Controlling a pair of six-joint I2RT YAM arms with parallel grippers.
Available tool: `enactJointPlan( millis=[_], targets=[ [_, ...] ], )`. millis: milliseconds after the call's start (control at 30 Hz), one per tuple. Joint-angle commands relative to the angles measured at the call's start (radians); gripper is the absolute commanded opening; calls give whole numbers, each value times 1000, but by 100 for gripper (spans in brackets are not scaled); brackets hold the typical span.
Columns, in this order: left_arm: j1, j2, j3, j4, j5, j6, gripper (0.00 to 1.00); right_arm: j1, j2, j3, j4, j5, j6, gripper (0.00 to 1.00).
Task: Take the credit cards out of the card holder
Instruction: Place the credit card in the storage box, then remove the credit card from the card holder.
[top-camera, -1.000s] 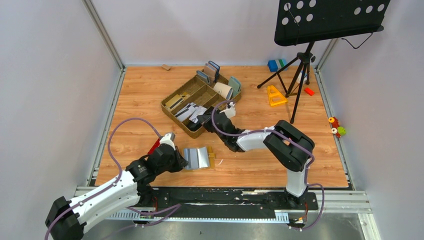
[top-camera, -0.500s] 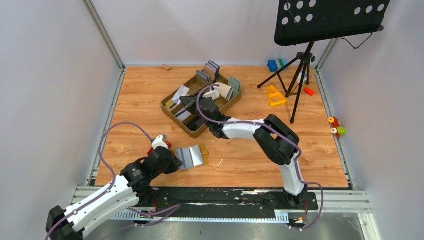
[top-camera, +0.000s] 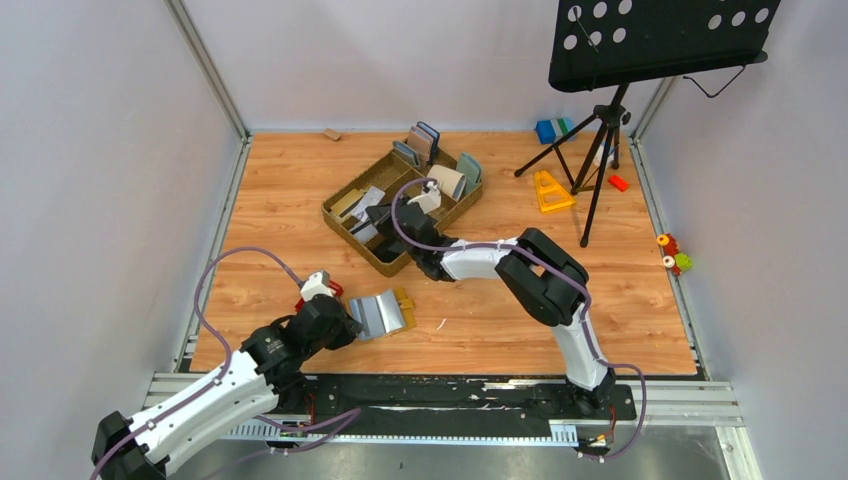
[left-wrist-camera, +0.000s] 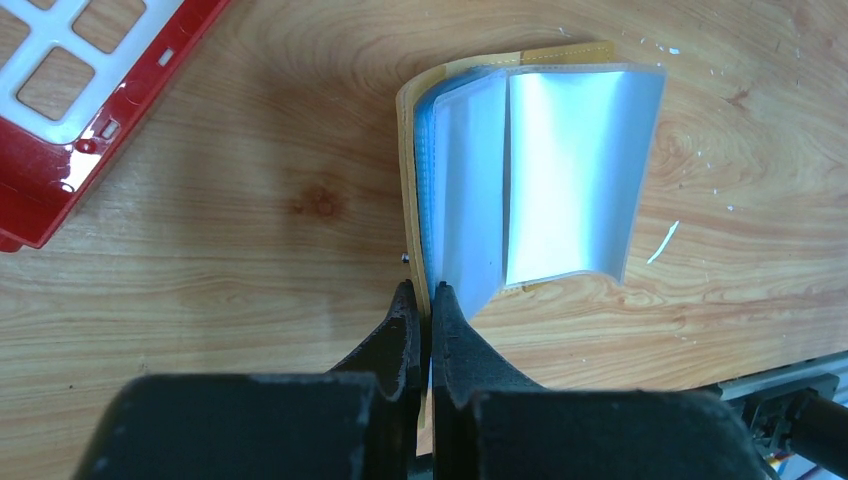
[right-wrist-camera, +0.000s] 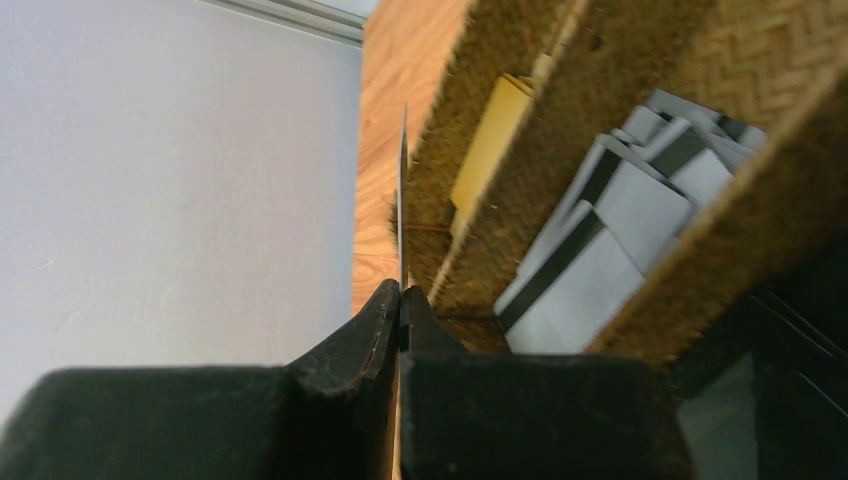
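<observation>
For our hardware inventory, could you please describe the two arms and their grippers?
The left arm and right arm have white links with black joints; a lilac cable loops along each. The left gripper and right gripper are matte black, with two tapered fingers.

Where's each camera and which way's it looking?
Top: above and behind, facing down at the table; left arm, right arm show.
Left wrist: on that arm, looking down at the card holder; left pincer clamps its edge.
Right wrist: on its arm, looks past the right pincer, shut on a credit card, at the tray.
Shared: top and left wrist see the card holder.
</observation>
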Motion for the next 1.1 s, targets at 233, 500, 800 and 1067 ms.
enactJointPlan(
  millis=[233,500,800,1067],
  targets=[
    [3,23,-24,-68,-40,45,0,26,51,6,2,16,72,10],
    [2,13,-24,-75,-31,50,0,28,15,-13,1,35,50,48],
    [3,7,-27,-50,-5,75,0,35,-152,-137,1,68,-84,51],
    [3,19,-8,-11,49,148,0,35,-329,-328,21,-3,-285,62]
  ],
)
